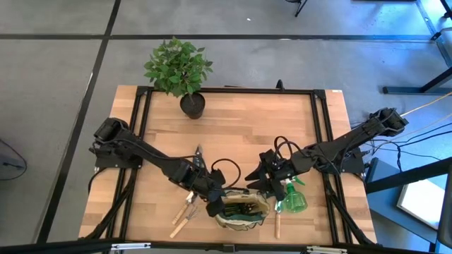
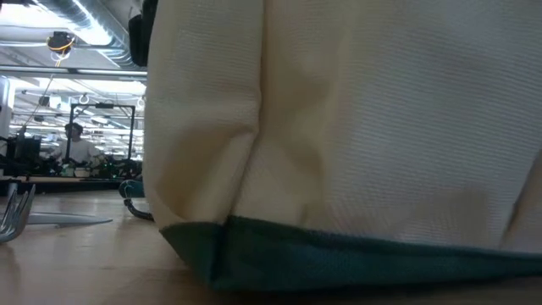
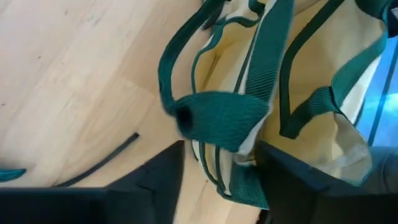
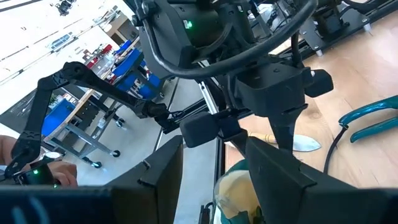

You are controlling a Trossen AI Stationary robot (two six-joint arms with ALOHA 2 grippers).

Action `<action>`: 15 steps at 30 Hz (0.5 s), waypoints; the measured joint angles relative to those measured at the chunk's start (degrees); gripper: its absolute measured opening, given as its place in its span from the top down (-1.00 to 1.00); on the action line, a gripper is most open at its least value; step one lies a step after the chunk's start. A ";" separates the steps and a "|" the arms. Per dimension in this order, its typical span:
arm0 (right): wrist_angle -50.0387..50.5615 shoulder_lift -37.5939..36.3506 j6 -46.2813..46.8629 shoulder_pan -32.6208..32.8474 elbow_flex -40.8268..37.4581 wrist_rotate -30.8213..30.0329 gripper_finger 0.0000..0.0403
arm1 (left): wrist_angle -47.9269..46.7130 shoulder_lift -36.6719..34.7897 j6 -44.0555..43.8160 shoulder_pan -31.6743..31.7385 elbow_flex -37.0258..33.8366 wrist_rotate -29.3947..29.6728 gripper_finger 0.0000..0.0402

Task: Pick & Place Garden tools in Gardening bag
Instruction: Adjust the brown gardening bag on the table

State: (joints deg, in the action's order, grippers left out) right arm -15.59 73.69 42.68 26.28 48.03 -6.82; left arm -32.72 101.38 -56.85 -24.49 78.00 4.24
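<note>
The gardening bag (image 1: 244,212), cream with green straps, stands at the table's near edge and fills the low view (image 2: 356,127). Dark tools (image 1: 245,207) lie inside it. My left gripper (image 1: 215,206) slants down at the bag's left side. Its fingers stand apart (image 3: 221,149) on either side of a green handle strap (image 3: 217,118). My right gripper (image 1: 260,187) is level above the bag's far right rim, with its fingers apart (image 4: 214,140) and the rim (image 4: 239,186) showing below them. A green spray bottle (image 1: 292,202) lies to the right of the bag, and wooden-handled tools (image 1: 185,212) lie to its left. My left gripper has the bag's green strap (image 3: 214,168) between its fingers, coming from above at a slant; I cannot tell whether the fingers touch it. My right gripper has nothing between its fingers; the bag's rim is below them.
A leafy plant in a black pot (image 1: 180,70) stands at the far edge. Teal-handled pruners (image 4: 373,118) and a trowel blade (image 4: 305,144) lie on the table to the left of the bag. Another wooden handle (image 1: 277,226) lies near the front edge. A person sits in the room beyond (image 2: 76,148).
</note>
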 joint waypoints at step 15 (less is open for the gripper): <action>0.46 0.02 -0.14 -0.01 0.01 -0.06 0.13 | -8.88 -1.96 3.15 -0.54 0.00 0.61 0.96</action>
State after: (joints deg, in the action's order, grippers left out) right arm -15.13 73.71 42.54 26.27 48.04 -6.88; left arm -41.60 99.42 -53.71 -25.03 78.00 4.85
